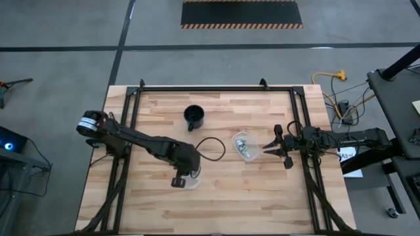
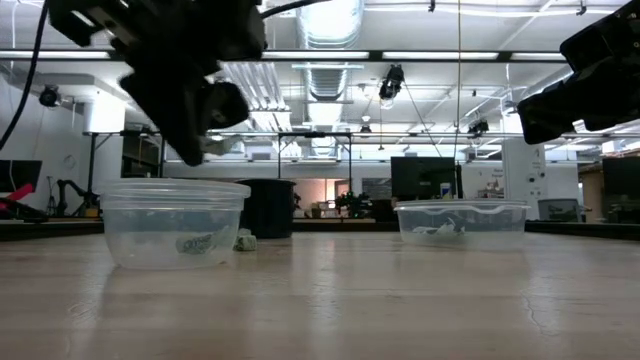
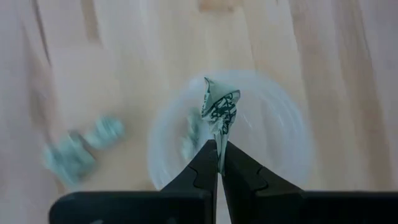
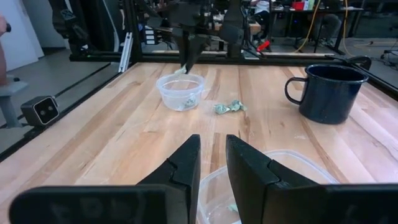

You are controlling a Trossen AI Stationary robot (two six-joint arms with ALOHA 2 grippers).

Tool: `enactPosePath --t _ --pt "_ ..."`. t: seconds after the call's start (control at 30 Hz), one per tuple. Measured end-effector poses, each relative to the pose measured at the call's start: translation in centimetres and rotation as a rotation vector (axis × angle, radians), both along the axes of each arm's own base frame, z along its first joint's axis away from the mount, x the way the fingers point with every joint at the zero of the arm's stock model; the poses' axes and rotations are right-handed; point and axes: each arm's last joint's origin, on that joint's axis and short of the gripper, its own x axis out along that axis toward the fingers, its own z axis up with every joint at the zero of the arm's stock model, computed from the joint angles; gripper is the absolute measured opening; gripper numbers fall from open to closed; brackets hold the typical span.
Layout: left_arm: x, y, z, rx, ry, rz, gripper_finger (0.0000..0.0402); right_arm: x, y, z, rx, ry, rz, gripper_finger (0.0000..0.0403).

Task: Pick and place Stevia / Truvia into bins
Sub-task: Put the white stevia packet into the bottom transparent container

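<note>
Over the round tub (image 3: 233,140), the left gripper (image 3: 220,158) points down, its fingers pinched on a green-and-white sachet (image 3: 220,112) whose dark print is unreadable. Beside that tub lie two loose sachets (image 4: 229,107). Farther right, the right gripper (image 1: 270,149) hangs slightly parted by the oblong tub (image 1: 246,146).

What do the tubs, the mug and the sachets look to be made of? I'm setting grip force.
Round tub and oblong tub: thin clear plastic, since the room shows through their walls. Mug: dark and glossy, perhaps enamelled metal or ceramic; unclear which. Sachet pinched in the left gripper: thin creased paper, printed green on white.
</note>
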Motion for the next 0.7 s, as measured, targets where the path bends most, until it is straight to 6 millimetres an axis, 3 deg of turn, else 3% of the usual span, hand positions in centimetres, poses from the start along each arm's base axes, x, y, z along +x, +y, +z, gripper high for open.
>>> enactPosePath --t 0.13,0.3,0.7 --pt "-0.6 -0.6 0.2 -0.037 0.044 0.088 0.0 0.0 0.0 0.0 -0.001 -0.001 0.001 0.0068" --pt "-0.5 -1.5 0.2 -0.043 0.023 0.07 0.0 0.0 0.0 0.0 0.0 0.0 0.0 0.0068" --pt "-0.4 -1.3 0.2 0.004 -0.004 0.112 0.0 0.0 0.0 0.0 -0.002 -0.001 0.0 0.0068"
